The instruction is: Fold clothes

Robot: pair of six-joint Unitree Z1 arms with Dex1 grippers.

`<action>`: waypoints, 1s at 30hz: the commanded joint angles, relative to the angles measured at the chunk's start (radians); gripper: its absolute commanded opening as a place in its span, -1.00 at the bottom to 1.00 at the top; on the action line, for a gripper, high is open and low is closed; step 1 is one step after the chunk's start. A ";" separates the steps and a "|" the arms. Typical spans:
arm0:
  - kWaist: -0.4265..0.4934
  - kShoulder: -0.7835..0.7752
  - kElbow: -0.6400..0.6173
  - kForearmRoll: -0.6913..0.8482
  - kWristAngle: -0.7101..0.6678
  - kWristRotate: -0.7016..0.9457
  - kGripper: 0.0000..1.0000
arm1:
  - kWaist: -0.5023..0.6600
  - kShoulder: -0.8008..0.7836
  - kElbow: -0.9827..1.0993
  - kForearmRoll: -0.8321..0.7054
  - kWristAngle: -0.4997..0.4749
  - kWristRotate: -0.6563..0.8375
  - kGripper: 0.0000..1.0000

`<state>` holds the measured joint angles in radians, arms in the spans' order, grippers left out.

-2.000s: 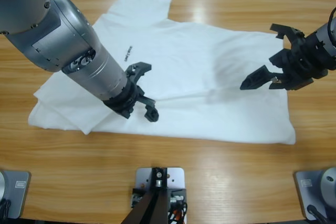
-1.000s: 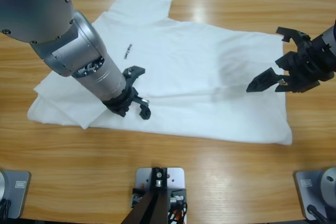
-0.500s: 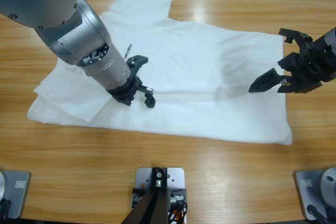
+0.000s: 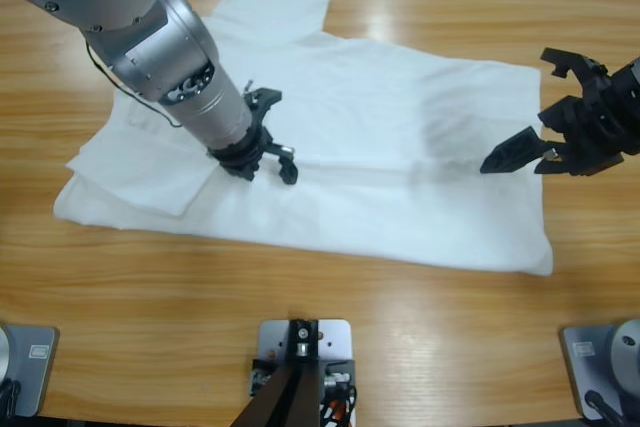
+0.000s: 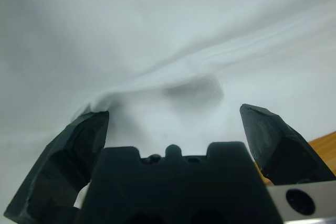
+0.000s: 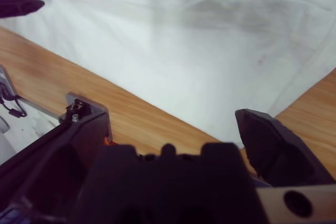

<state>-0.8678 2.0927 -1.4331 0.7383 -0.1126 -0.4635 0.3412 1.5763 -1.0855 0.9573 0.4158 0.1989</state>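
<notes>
Over T-shirt [image 4: 380, 107] middle, left gripper [image 4: 268, 137] angled down, spread wide, right gripper [image 4: 545, 112] likewise, empty.

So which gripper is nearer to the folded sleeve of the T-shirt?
Left. The left gripper hangs open over the T-shirt just beside the folded sleeve; the right gripper hangs open at the opposite end.

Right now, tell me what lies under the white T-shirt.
Under the T-shirt is the wooden table, bare around its edges. The cloth covers whatever else might lie beneath. The left hand is above it, jaws open.
</notes>
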 commanded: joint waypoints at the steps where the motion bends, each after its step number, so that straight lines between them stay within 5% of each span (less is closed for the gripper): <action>1: 0.023 0.089 -0.045 0.006 0.023 0.020 0.95 | -0.013 -0.020 0.007 0.037 -0.005 -0.015 1.00; 12: 0.046 0.056 -0.078 0.045 -0.004 0.037 0.94 | -0.066 -0.049 -0.013 0.057 -0.002 -0.018 1.00; 23: 0.357 -0.152 -0.038 0.075 -0.098 0.062 0.92 | -0.226 -0.119 0.038 0.018 0.082 -0.008 1.00; 30: 0.432 -0.137 -0.020 0.104 -0.169 0.085 0.92 | -0.230 -0.272 0.298 -0.164 0.057 0.281 1.00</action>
<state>-0.4703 1.9529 -1.4927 0.8053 -0.2109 -0.3987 0.1322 1.4443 -0.9988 0.9148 0.5040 0.2739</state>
